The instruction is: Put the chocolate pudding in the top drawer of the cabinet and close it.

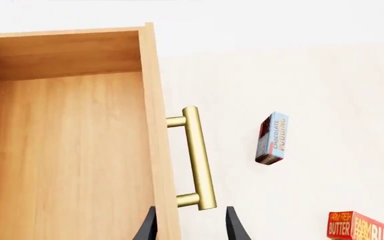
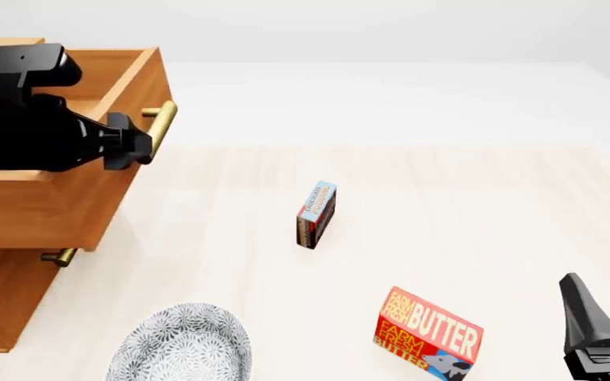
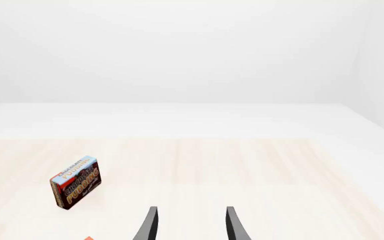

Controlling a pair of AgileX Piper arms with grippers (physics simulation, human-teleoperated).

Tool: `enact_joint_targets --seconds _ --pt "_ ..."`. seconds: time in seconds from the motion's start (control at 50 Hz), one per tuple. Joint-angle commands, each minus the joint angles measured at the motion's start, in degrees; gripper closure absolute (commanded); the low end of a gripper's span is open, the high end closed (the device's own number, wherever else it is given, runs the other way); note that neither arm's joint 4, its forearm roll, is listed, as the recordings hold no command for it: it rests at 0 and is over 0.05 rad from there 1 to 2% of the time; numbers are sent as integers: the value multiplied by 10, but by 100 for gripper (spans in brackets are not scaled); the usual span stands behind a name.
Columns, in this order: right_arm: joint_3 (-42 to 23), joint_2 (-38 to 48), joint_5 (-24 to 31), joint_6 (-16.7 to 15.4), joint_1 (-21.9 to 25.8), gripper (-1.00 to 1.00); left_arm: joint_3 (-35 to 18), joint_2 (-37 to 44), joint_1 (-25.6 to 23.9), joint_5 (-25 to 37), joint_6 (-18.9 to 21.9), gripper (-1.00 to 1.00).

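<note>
We see chocolate pudding point(image 2: 316, 214) mid-frame, upright on desk point(image 2: 475, 206); right claw point(image 2: 602, 317) lower right, spread, nearer; left claw point(image 1: 188, 225) spread beside top drawer point(image 2: 83, 190) handle.

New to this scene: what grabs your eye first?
The wooden cabinet at front-view left, its top drawer pulled open with the left gripper at the brass handle. Then the chocolate pudding standing alone mid-table, and a red butter box nearer the camera.

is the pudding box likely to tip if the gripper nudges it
Probably: the pudding box stands on a narrow edge, so a sideways nudge would likely topple it flat. It looks like stiff, light cardboard, so it should keep its shape when pinched. Flat faces mean it shouldn't roll.
</note>
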Motion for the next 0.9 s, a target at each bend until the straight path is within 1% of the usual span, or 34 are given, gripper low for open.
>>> enact_joint_targets --seconds 0.02,0.1,0.22,0.34,0.7,0.9 --pt "0 0 0 0 0 -100 -2 22 -15 -10 3 -100" --pt "0 0 0 0 0 -100 -11 29 -19 -9 4 -100" --pt "0 0 0 0 0 -100 -7 32 -30 -13 0 -100" --pt "0 0 0 0 0 -100 -17 33 -34 -12 5 -100" --pt "0 0 0 0 0 -100 -17 41 -50 -26 0 -100" --pt "0 0 0 0 0 -100 -7 36 -66 -39 -10 -100"
